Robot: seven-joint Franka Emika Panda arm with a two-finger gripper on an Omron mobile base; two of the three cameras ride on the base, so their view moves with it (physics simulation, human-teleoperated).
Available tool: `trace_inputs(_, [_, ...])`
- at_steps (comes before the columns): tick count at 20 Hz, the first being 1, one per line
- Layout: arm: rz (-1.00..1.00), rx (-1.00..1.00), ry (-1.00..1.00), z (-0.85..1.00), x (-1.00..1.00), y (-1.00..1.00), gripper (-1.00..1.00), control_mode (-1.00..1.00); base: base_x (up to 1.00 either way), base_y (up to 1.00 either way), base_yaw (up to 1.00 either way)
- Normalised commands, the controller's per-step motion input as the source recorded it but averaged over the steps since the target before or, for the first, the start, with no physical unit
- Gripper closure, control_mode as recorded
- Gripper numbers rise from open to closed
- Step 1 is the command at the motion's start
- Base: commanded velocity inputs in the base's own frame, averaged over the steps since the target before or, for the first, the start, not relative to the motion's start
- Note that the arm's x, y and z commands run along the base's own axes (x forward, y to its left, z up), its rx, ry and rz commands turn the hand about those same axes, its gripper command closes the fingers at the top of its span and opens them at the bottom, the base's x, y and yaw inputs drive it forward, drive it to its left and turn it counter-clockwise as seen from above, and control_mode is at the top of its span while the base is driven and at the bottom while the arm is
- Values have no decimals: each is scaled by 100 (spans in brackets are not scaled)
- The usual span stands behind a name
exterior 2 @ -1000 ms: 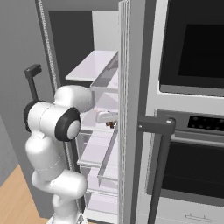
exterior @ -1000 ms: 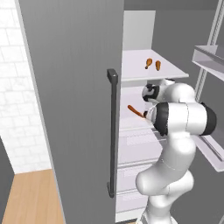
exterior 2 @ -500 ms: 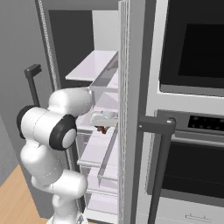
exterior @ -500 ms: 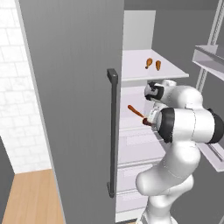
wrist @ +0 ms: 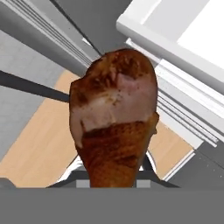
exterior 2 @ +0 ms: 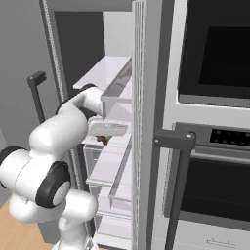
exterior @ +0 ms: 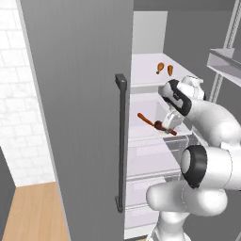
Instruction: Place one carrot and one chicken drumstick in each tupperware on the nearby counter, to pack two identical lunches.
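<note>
A brown chicken drumstick (wrist: 114, 127) looms large in the hand view, and my gripper (wrist: 114, 175) is shut on its narrow end. In the left base view the gripper (exterior: 166, 125) holds the drumstick (exterior: 159, 126) just in front of the fridge's middle shelf. A thin orange-red carrot (exterior: 144, 118) lies on that shelf behind it. Two small orange-brown food items (exterior: 164, 69) rest on the shelf above; I cannot tell what each one is. The right base view shows the gripper (exterior 2: 105, 133) between the shelves and the door bins. The tupperware and the counter are out of view.
The fridge's grey door (exterior: 75, 117) stands open at the left, its dark handle (exterior: 121, 141) close to the arm. Door bins (exterior: 225, 61) hang at the right. A wall oven (exterior 2: 215, 97) sits beyond the fridge. Wooden floor (exterior: 33, 212) lies below.
The hand has drawn back a little from the fridge shelf with the drumstick still in it. The arm's elbow has swung lower.
</note>
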Motion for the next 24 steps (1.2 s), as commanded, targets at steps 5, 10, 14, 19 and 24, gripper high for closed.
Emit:
trace_inputs(5, [-1,-4,-10,81,-67,32,100,-100,0,0,0])
trace_inputs(10, [-15,-11,0,38,-95,29,100,-100,0,0,0])
trace_inputs(14, [-25,-5,-8,25,-100,24,100,-100,0,0,0])
trace_inputs(19, [-24,-6,-17,40,-100,14,100,-100,0,0,0])
trace_inputs(24, [-12,-9,-22,39,-92,9,100,-100,0,0,0])
